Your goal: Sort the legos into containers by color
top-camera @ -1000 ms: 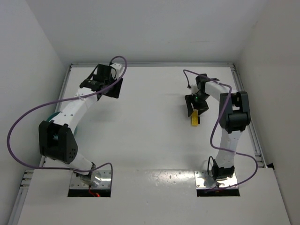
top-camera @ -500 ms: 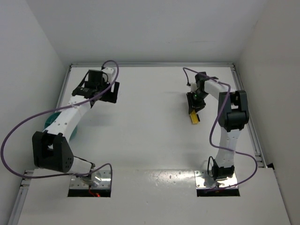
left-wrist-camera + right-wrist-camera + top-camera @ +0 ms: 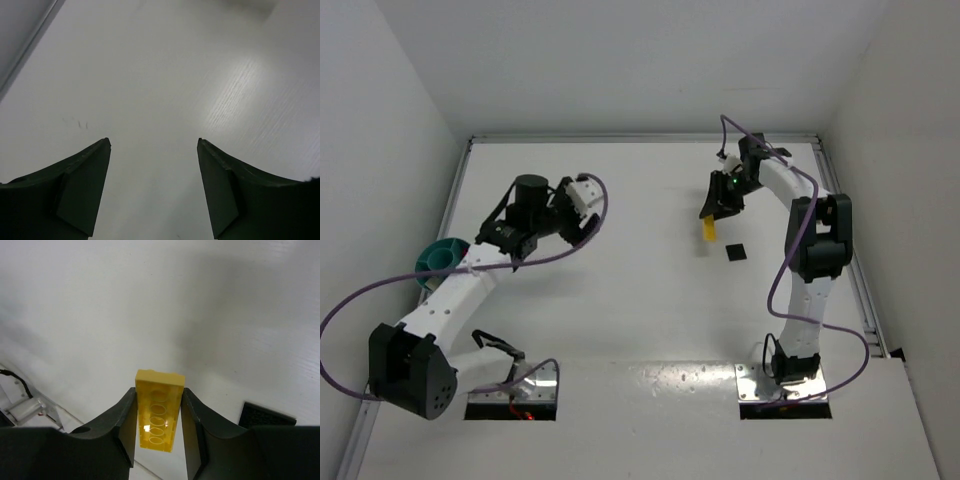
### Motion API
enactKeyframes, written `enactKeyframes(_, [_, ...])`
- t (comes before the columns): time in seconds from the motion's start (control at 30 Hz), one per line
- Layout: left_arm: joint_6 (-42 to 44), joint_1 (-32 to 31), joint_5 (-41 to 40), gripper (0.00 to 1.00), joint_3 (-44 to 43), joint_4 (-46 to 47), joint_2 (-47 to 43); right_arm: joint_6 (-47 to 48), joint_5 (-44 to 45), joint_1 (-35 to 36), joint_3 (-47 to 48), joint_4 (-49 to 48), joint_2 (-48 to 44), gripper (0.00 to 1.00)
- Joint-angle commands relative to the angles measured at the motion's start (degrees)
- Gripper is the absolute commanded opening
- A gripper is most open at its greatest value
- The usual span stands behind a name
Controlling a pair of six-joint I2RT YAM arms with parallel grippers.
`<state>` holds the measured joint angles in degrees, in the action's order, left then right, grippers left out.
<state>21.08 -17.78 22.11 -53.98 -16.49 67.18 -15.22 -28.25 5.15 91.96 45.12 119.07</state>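
The white table (image 3: 640, 290) carries a teal bowl (image 3: 442, 256) at its left edge, only partly in view. A small flat black square (image 3: 736, 252) lies on the right half, well apart from the bowl. Two silver plates (image 3: 538, 378) (image 3: 752, 381) sit at the near edge, and a few faint scuffs (image 3: 75, 122) mark the surface in the left wrist view.

Yellow lego (image 3: 708, 229) now off black square (image 3: 736, 252).

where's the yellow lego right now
The yellow lego is over the right half of the table in the top view, clamped in the right gripper, beside a small black square.
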Motion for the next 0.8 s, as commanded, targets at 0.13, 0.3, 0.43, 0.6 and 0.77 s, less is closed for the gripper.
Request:
enactKeyframes(0.13, [35.9,-17.1,-3.7,0.72,6.9,8.8,-2.1,-6.0,-0.5,2.6,1.1,0.2,-3.1,0.11])
enactKeyframes(0.3, [46.6,-27.3,-11.1,0.67,13.6,24.3,1.5,-8.0,1.5,4.8,-0.5,0.8,-3.7,0.06])
enactKeyframes(0.43, [56.3,-29.1,-11.2,0.66,13.6,31.4,7.5,-8.7,3.7,5.3,0.1,1.4,-3.7,0.05])
enactKeyframes(0.6, [63.7,-31.5,-9.9,0.6,9.2,34.0,17.3,-9.8,8.3,6.0,4.1,1.9,-1.7,0.03])
enactKeyframes(0.77, [67.7,-33.5,-11.6,0.58,8.6,42.1,23.2,-10.9,9.4,7.2,4.6,2.4,-1.2,0.03])
